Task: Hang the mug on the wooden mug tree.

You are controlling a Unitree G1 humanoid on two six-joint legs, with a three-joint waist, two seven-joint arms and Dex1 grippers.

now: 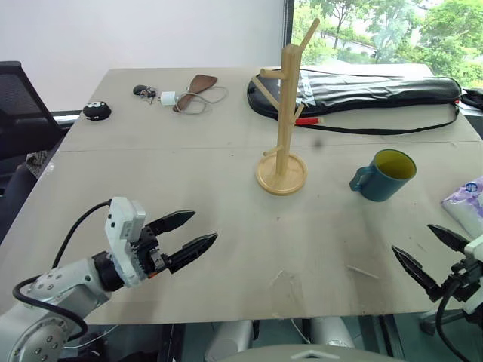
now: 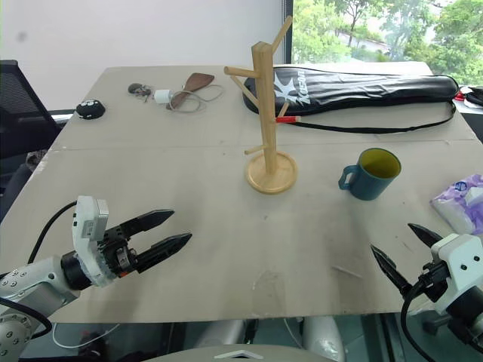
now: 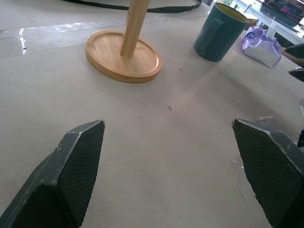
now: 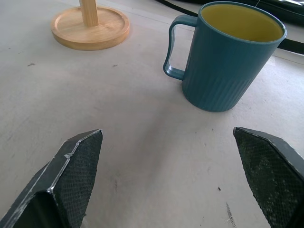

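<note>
right claw [image 1: 432,255] agape, part cropped | mug [image 1: 385,175] upright

The teal-blue mug [image 1: 385,175] with a yellow-green inside stands upright near the surface's right edge, handle toward the wooden mug tree [image 1: 284,121], which stands upright mid-surface, well apart, its pegs bare

Grey table [image 1: 189,204] with wooden mug tree [image 1: 283,121], mug [image 1: 385,175], black bag [image 1: 362,92], tissue pack [image 1: 468,204].
</note>
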